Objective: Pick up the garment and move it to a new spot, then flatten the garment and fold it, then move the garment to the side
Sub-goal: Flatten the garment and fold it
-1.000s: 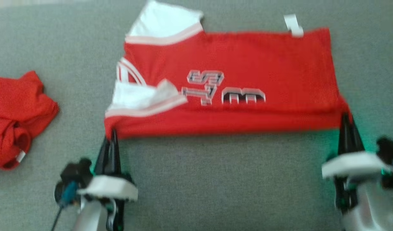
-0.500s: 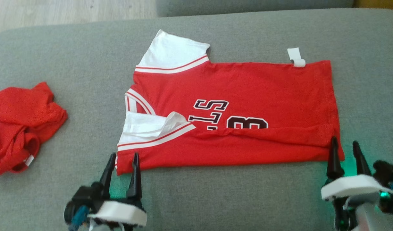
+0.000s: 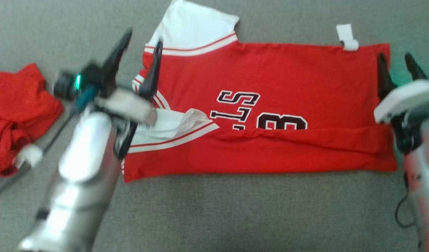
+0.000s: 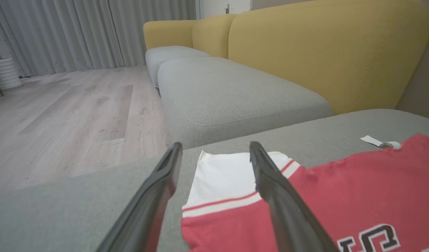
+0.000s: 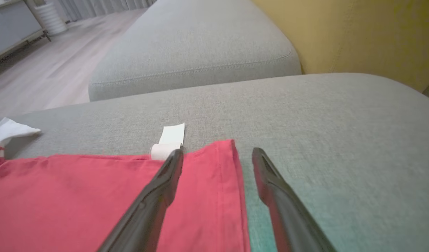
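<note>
One lettered red garment (image 3: 288, 70) on grey cushion (image 3: 235, 213)

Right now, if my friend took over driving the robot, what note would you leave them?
Left gripper: open, empty, by the far white sleeve of the red short-sleeved jersey shirt.
Right gripper: open, empty, straddling the shirt's far hem corner beside its white tag.
Shirt: spread on the grey fabric sofa cushion; a crumpled red garment lies to its left.
Done: shirt flattened, near long edge folded up over the bottom of the black lettering.
Left: probably fold the far edge in, finish folding, move the shirt aside.
</note>
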